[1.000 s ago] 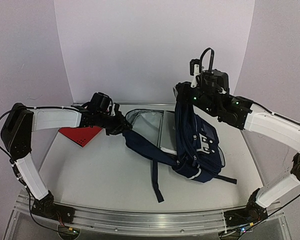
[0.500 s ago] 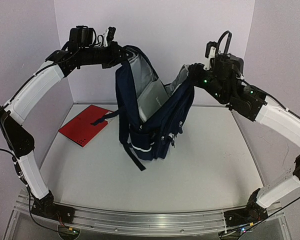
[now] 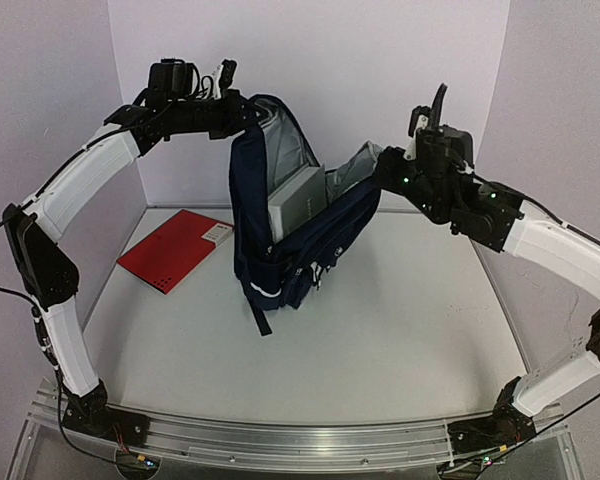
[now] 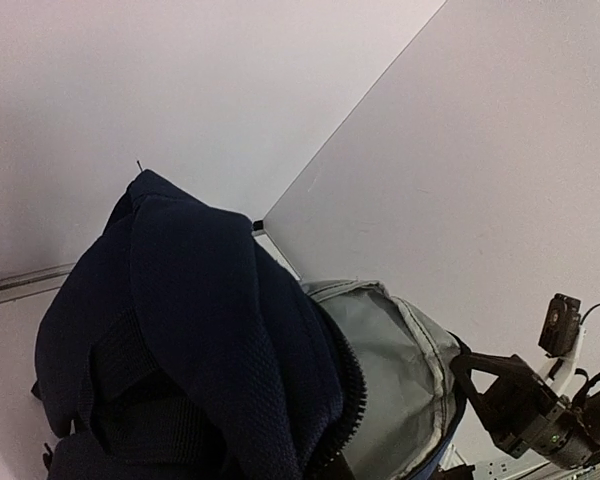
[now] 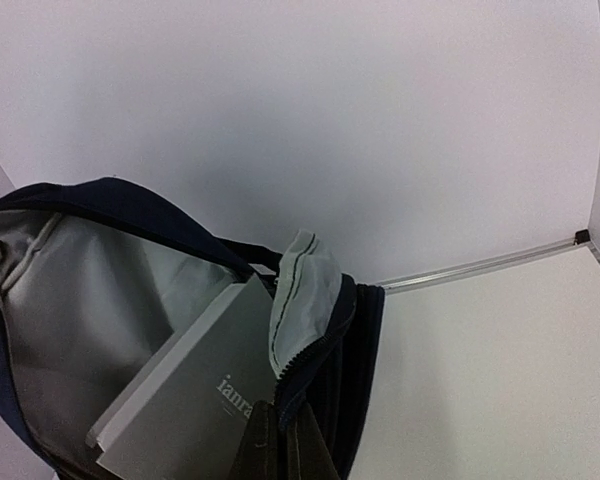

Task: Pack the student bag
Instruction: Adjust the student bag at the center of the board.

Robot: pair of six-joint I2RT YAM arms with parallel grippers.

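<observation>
Left gripper (image 3: 245,112) and right gripper (image 3: 382,165) are pinching the navy blue fabric backpack (image 3: 280,240) open.
Grey rectangular book (image 3: 300,205) is sitting inside; flat red book (image 3: 175,250) is lying outside, left.

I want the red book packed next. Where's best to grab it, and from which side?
Probably the red book by its left corner, from above on the side away from the student bag: it lies flat and thin on the table, so only an edge offers a pinch.
</observation>
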